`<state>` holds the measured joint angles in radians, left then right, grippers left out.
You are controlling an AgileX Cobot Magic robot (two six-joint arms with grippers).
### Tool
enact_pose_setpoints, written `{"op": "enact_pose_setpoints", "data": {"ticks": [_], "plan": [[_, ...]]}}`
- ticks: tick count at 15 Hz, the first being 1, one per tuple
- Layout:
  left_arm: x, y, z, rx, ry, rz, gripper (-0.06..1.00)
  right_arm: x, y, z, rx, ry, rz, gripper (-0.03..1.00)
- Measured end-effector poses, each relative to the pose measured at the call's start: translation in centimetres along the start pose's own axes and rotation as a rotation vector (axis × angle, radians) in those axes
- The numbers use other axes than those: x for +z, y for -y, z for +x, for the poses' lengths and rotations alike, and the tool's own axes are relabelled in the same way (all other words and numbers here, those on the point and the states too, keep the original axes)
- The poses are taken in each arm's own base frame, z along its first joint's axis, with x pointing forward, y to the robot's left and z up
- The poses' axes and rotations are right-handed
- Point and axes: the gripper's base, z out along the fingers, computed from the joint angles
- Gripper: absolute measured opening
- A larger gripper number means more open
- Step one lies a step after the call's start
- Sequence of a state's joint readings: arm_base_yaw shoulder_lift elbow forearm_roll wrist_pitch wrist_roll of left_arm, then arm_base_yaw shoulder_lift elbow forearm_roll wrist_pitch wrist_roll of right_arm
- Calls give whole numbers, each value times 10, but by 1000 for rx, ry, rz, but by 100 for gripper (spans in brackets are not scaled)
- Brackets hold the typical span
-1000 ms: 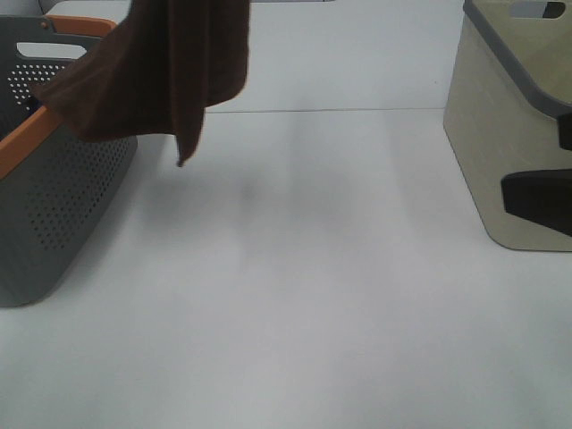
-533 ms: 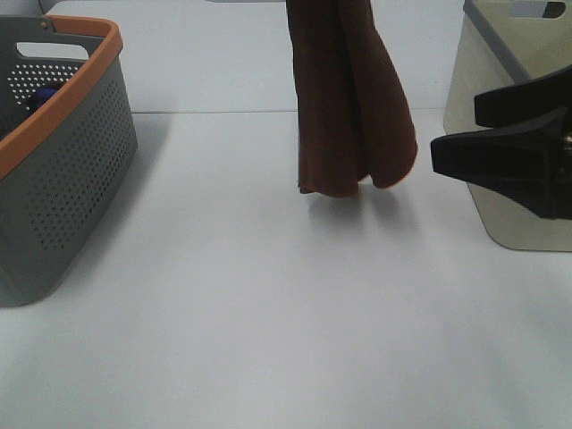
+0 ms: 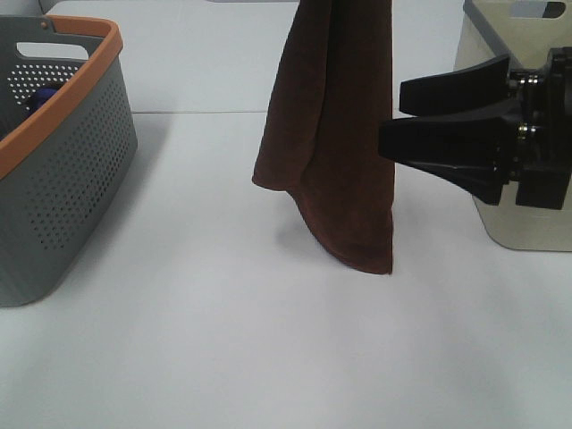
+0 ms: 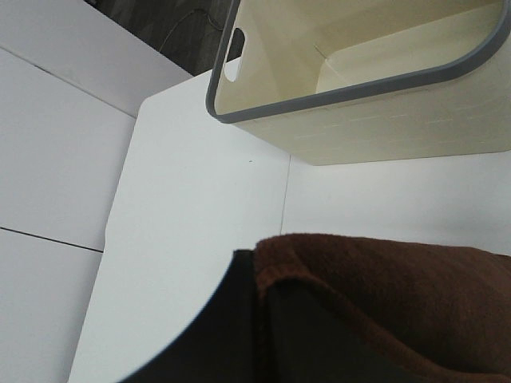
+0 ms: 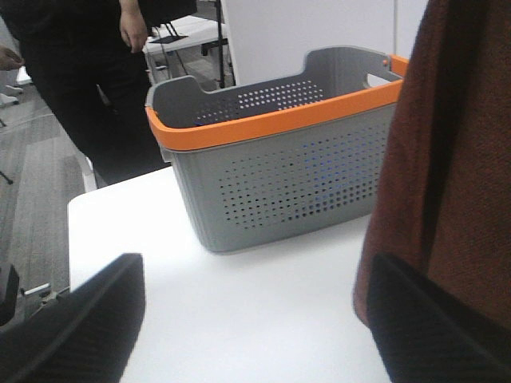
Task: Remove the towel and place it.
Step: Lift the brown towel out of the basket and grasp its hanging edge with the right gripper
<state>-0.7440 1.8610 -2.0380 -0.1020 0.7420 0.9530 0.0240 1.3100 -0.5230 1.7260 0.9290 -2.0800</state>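
Note:
The dark brown towel (image 3: pixel 340 134) hangs in long folds over the middle of the white table (image 3: pixel 223 340), its lower tip just above the surface. Its top runs out of the exterior view, where my left gripper is out of sight. In the left wrist view the towel (image 4: pixel 399 279) bunches against a dark finger (image 4: pixel 231 335), so the left gripper is shut on it. My right gripper (image 3: pixel 393 116) is open, level with the towel's right edge, fingertips nearly touching it. In the right wrist view the towel (image 5: pixel 455 159) hangs by the gripper's (image 5: pixel 255 335) right finger.
A grey perforated basket with an orange rim (image 3: pixel 63 179) stands at the left and also shows in the right wrist view (image 5: pixel 279 175). A beige bin with a grey rim (image 3: pixel 474 45) stands at the right, seen open-topped in the left wrist view (image 4: pixel 383 120). A person (image 5: pixel 80 80) stands beyond the table.
The towel has been carried from over the grey basket rightward to the table's middle and hangs lower. The right gripper has come in from the right up to the towel.

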Motion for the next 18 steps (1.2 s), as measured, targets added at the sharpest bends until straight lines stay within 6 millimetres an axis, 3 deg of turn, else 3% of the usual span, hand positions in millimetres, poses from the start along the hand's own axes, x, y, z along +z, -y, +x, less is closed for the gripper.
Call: {"op": "enact_pose_setpoints", "data": {"ticks": [4,11,16,18], "plan": [[1,12,-14,97,35,19,0,17,16,12,-27,-36,-42,76],[1,12,-16,100,42,24,0,30,38,9,-37,-53,-19,76],[1,13,-16,101,44,26,0,50,62,7,-33,-48,-43,76],[1,13,-16,109,44,25,0,63,60,14,-16,-67,-83,76]]}}
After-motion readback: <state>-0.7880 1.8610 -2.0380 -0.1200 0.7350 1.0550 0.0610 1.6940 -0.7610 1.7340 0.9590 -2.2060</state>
